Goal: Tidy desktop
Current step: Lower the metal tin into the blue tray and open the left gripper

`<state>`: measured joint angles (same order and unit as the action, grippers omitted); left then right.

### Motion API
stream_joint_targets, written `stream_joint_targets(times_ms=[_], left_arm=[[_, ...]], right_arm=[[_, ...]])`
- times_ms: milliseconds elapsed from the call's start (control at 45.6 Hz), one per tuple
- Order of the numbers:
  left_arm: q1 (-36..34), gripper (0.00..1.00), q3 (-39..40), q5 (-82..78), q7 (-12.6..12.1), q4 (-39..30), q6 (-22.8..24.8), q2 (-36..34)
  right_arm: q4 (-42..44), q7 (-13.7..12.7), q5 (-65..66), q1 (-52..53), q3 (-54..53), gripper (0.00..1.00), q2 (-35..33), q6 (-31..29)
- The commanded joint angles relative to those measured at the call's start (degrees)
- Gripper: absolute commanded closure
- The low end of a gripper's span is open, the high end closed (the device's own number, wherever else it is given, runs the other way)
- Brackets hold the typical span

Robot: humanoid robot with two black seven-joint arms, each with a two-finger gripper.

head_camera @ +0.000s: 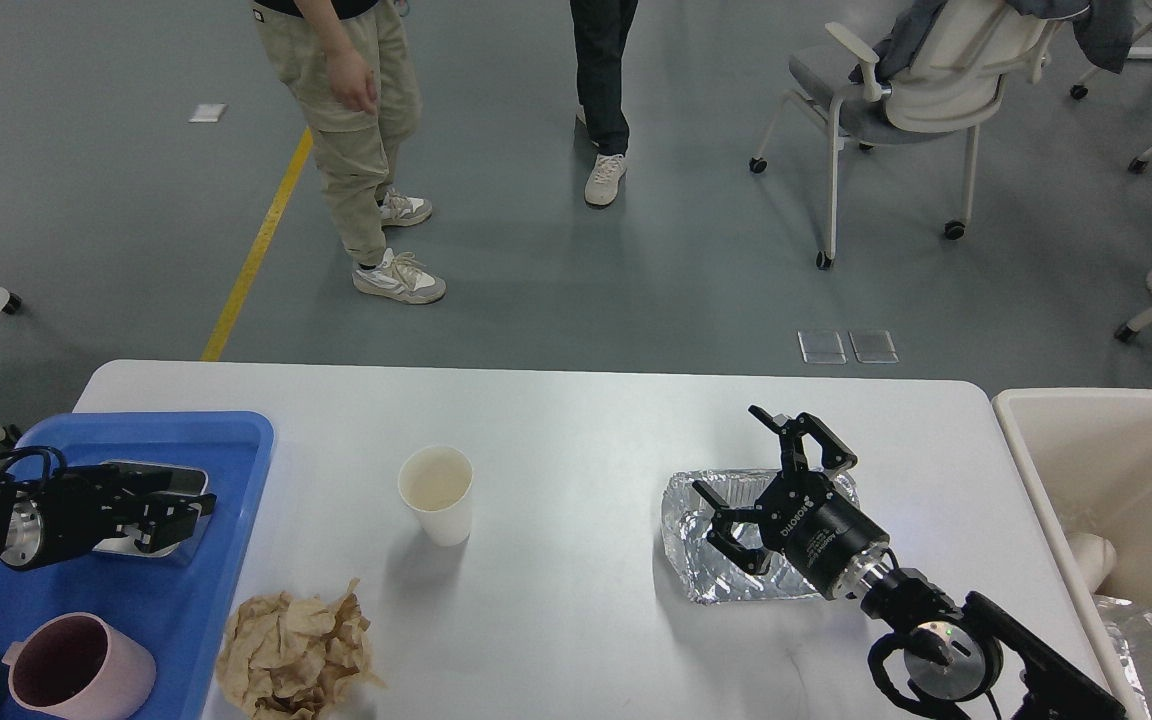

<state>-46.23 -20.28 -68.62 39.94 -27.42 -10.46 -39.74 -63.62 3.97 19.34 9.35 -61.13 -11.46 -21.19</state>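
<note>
The bench (576, 420), a wide white tabletop with rounded corners, fills the lower half of the head view, with grey floor beyond its far edge.

The right end effector (758, 478) hangs over the near part of a foil tray (696, 560) on the right side of the bench, its two fingers spread wide apart and gripping nothing; one finger reaches toward the tray's far rim, the other toward its left side. Whether either fingertip touches the foil is hard to tell from this angle.

The left end effector (168, 508) comes in from the left over a blue tray (226, 450) that sits at the bench's left end. Its dark fingers overlap a steel tin (176, 478) lying in the tray, and I cannot tell if they are clenched on it or released.

In the near corner of the blue tray stands a pink mug (76, 670). Just right of that tray, at the bench's near edge, lies a crumpled brown paper wad (294, 655). A white paper cup (436, 492) stands upright left of centre, well apart from the foil tray. Off the bench's right end is a cream bin (1116, 440).

Two people (356, 140) stand on the floor beyond, and an office chair (896, 90) stands to the right.
</note>
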Motion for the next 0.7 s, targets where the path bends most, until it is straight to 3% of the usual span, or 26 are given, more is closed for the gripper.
stream_joint_targets(times_ms=[0, 154, 307, 439, 680], left_arm=[[-0.4, 0.08, 4.8, 0.8, -0.8, -9.5, 0.3, -7.7], [0.0, 0.05, 9.5, 0.7, -2.2, -25.6, 0.4, -18.7], [1.5, 0.04, 13.8, 2.1, -3.6, -36.0, 0.4, -23.5], [5.5, 0.04, 19.2, 9.4, -4.5, -40.1, 0.4, -24.3], [15.0, 0.04, 33.5, 23.9, -4.6, -40.8, 0.4, -20.7]], right_arm=[[0.2, 0.0, 0.0, 0.0, 0.0, 0.0, -0.2, -0.1], [0.5, 0.0, 0.1, 0.0, 0.5, 0.0, -0.2, -0.1], [0.5, 0.0, 0.1, 0.0, 1.6, 0.0, -0.2, 0.0], [0.5, 0.0, 0.1, -0.1, 2.2, 0.0, -0.4, 0.1], [0.6, 0.0, 0.1, -0.3, 2.3, 0.0, -1.0, 0.1]])
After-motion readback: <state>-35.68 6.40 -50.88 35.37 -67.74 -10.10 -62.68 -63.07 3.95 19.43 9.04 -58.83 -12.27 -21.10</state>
